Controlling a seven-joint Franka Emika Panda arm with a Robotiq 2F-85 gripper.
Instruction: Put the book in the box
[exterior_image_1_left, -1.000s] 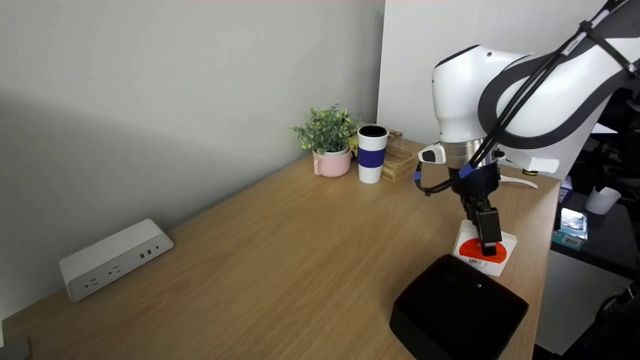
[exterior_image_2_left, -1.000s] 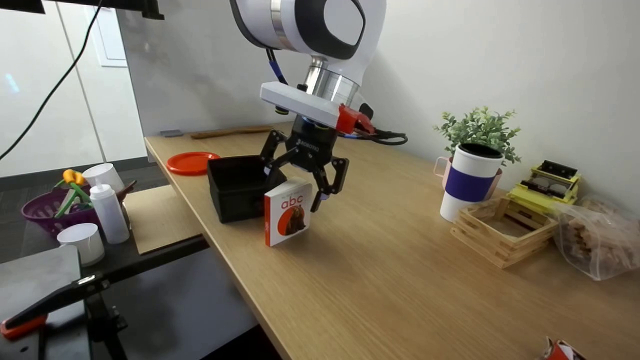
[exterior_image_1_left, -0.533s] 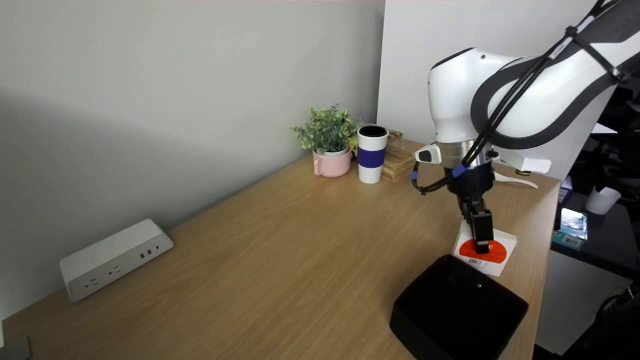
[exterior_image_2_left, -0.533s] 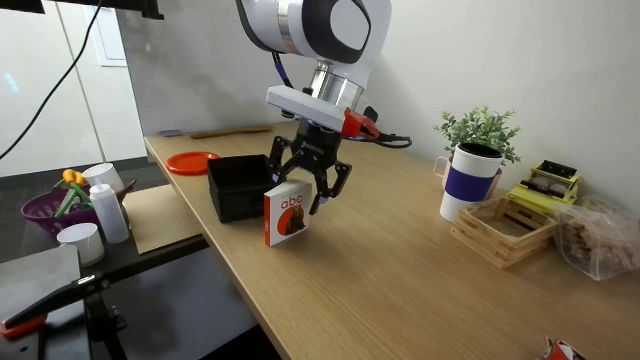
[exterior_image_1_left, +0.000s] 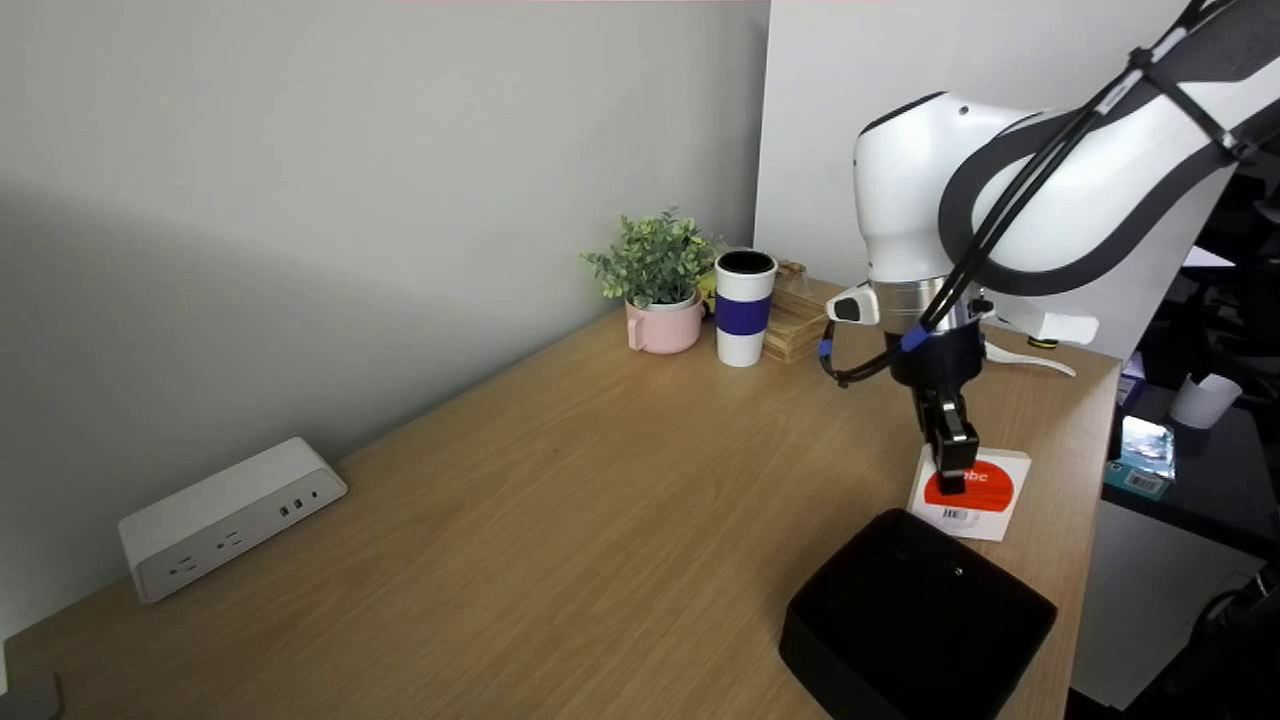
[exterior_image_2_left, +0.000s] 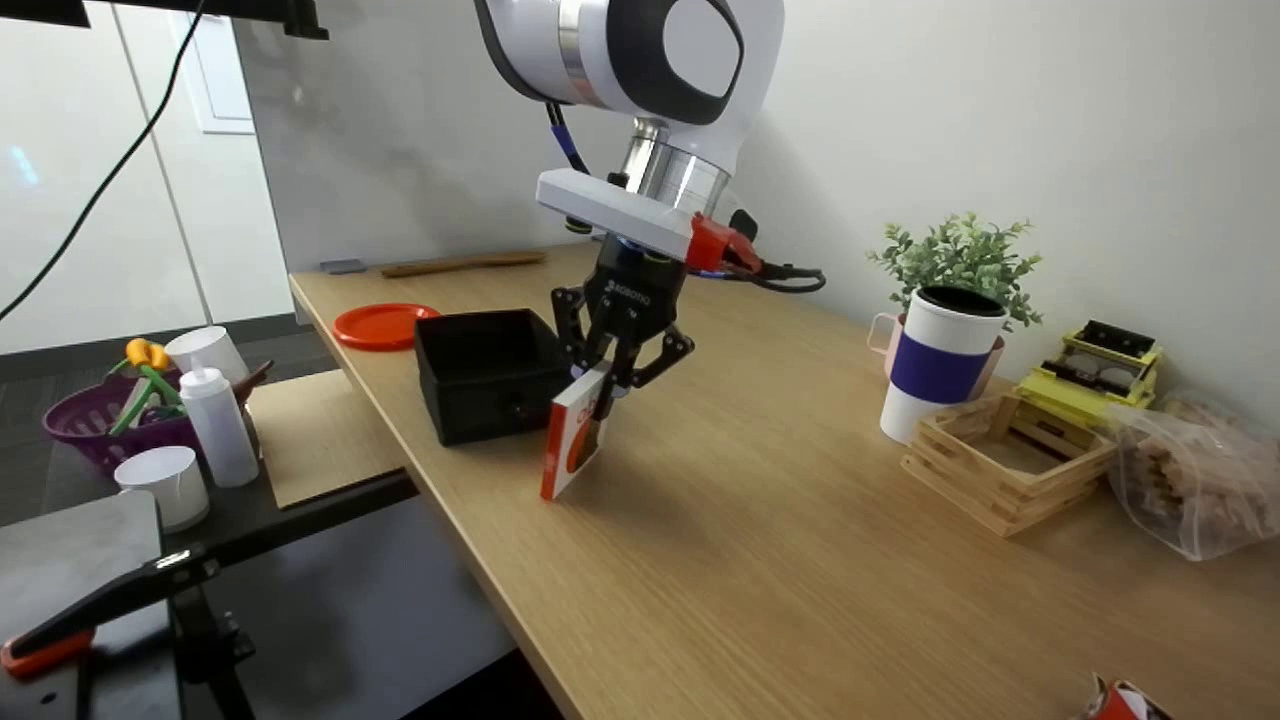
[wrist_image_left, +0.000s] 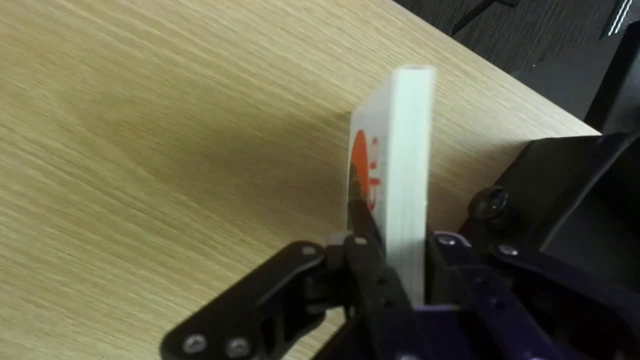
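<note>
Pincer (wrist_image_left: 400, 230) gripped the book (wrist_image_left: 410, 165) across its thickness, cover to back, near the upper edge. The book stood tilted; whether its foot touched the table (exterior_image_2_left: 750, 580) could not be made out. Just beside it, with bare wood showing between, sat the black box (exterior_image_2_left: 490, 410), then a red plate (exterior_image_2_left: 380, 327). Well apart stood a white cup (exterior_image_2_left: 937, 370) and a wooden crate (exterior_image_2_left: 965, 465).

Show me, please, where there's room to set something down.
Bare table: the wide stretch between the power strip and black box, and the patch between book and wooden crate. Crowded: around the gripper, book and box, and the corner with plant, tumbler and crate.
</note>
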